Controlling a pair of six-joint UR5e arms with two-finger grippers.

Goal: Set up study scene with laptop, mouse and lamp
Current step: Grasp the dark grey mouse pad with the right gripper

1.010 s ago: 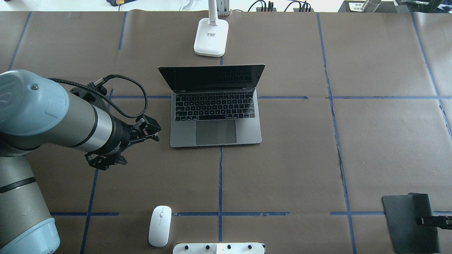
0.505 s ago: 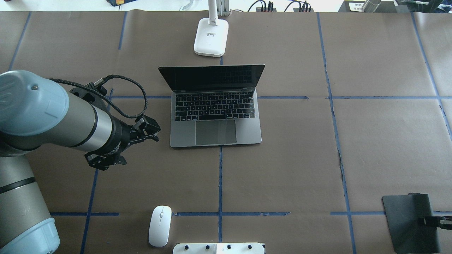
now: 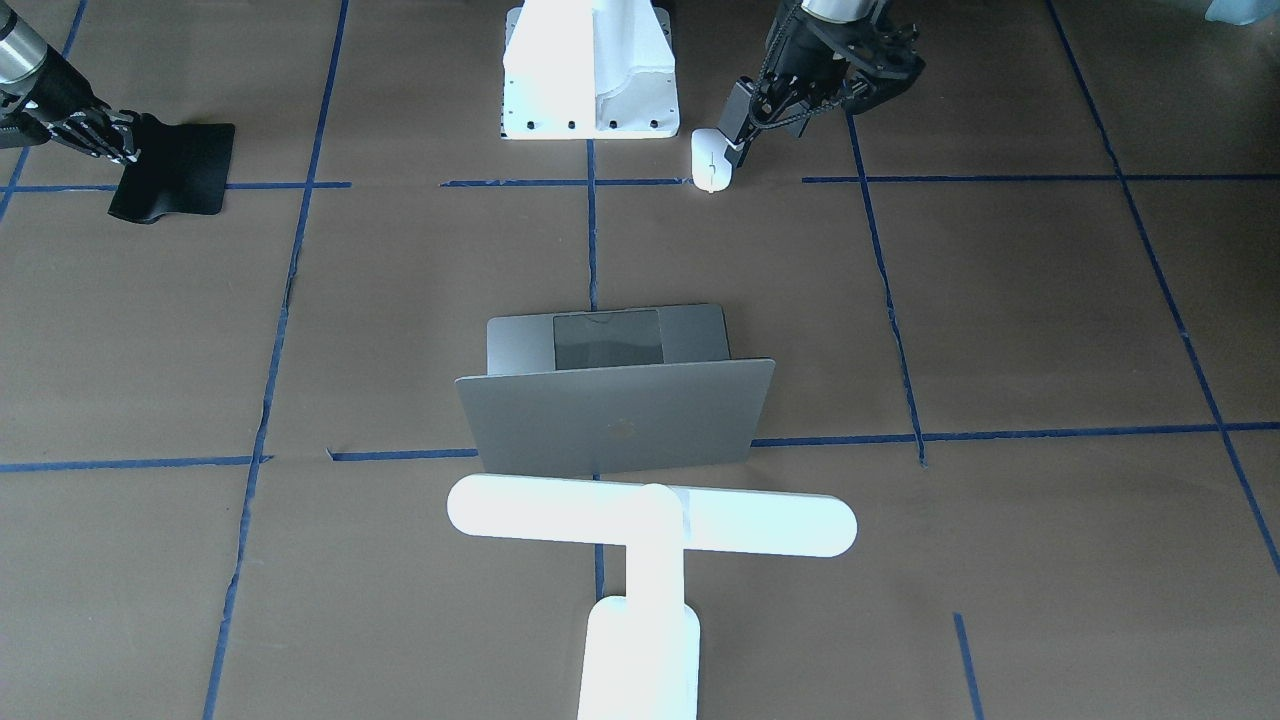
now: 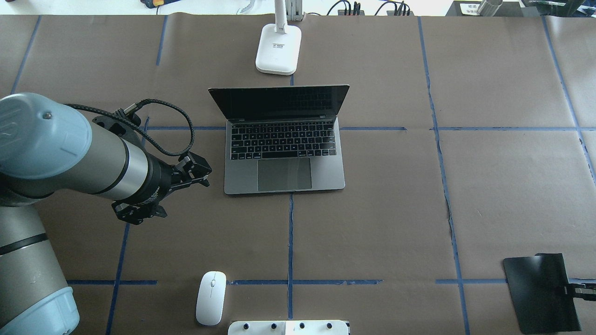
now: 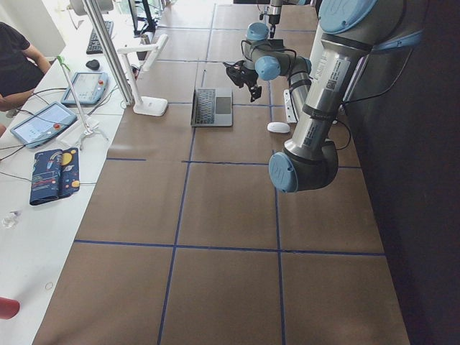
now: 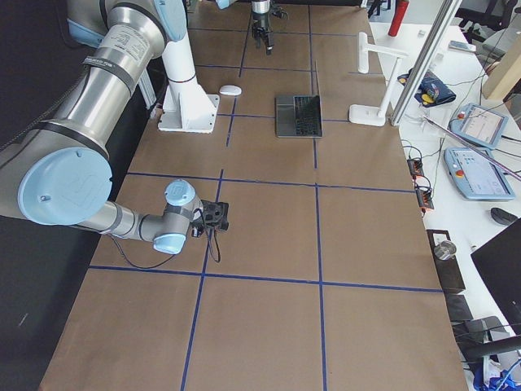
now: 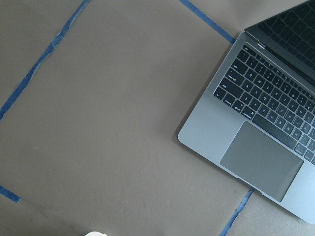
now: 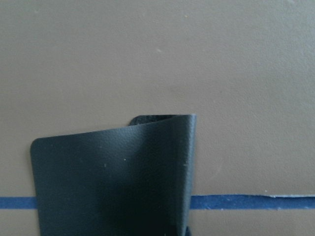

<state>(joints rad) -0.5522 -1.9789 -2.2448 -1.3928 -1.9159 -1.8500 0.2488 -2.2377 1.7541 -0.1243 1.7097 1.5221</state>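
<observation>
Standing open on the brown-papered table [image 4: 382, 218]: the laptop [image 4: 284, 149], space-grey, screen dark, keyboard and trackpad facing the robot, lid tipped back. A small logo shows on the lid's back in the front-facing view. All places below are given from the laptop.

- lamp [image 4: 278, 49]: white, T-shaped, upright. Its base sits just behind the laptop's lid, on the side away from the robot, near the lid but apart from it. The long bar runs parallel with the lid.

- mouse [image 4: 211, 298]: white, oval, thin centre line. It lies flat on the robot's side of the laptop, off toward the laptop's left front corner and well apart from it.

- left gripper [image 4: 198, 173]: hangs beside the laptop's left edge, near the front left corner and apart from it. Its jaws are parted. Its wrist view shows no fingers, only that corner of the laptop and bare paper.

- right gripper [image 4: 573, 291]: far to the laptop's right and toward the robot's side, clamped on the edge of a black mat [image 4: 533, 293].

- black mat: thin, flexible, well apart from the laptop. The held edge is lifted and curls over in the right wrist view. The mat crosses a blue tape line [image 4: 479, 281].
</observation>
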